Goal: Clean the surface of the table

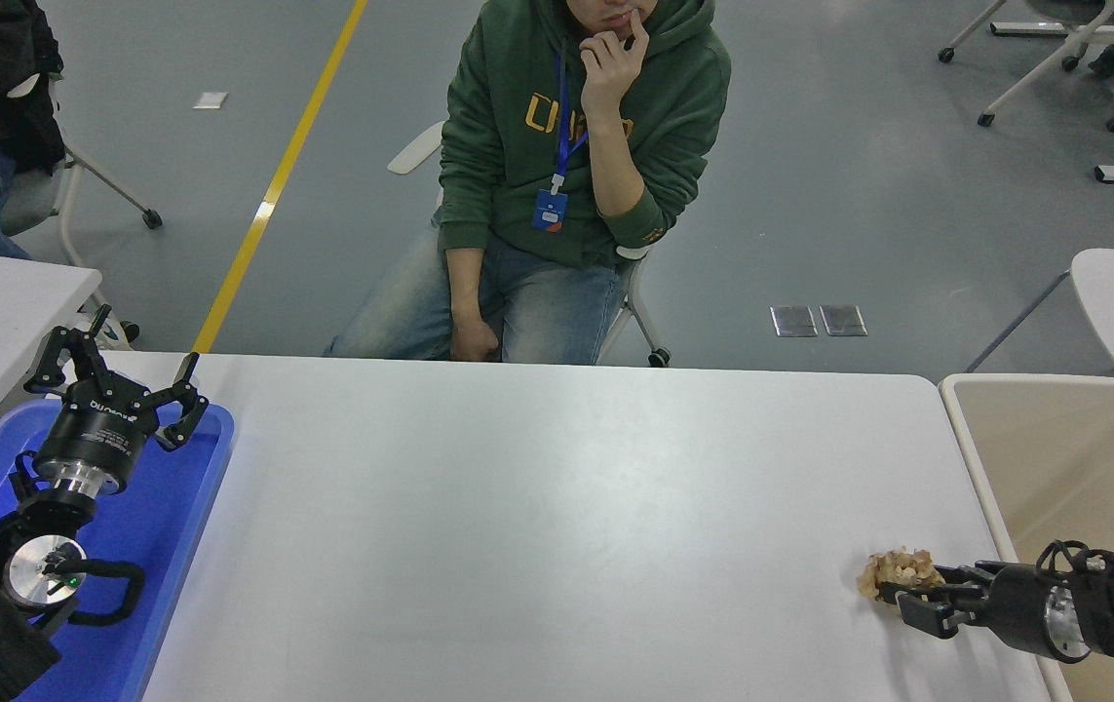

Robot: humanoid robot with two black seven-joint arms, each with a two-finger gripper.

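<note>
My one camera sits high on my side, looking forward and down across the table (537, 507) toward a seated person (557, 175).

Right gripper (919, 603) low at a tan crumpled scrap (893, 572) near the table surface's (537, 526) right edge.
</note>
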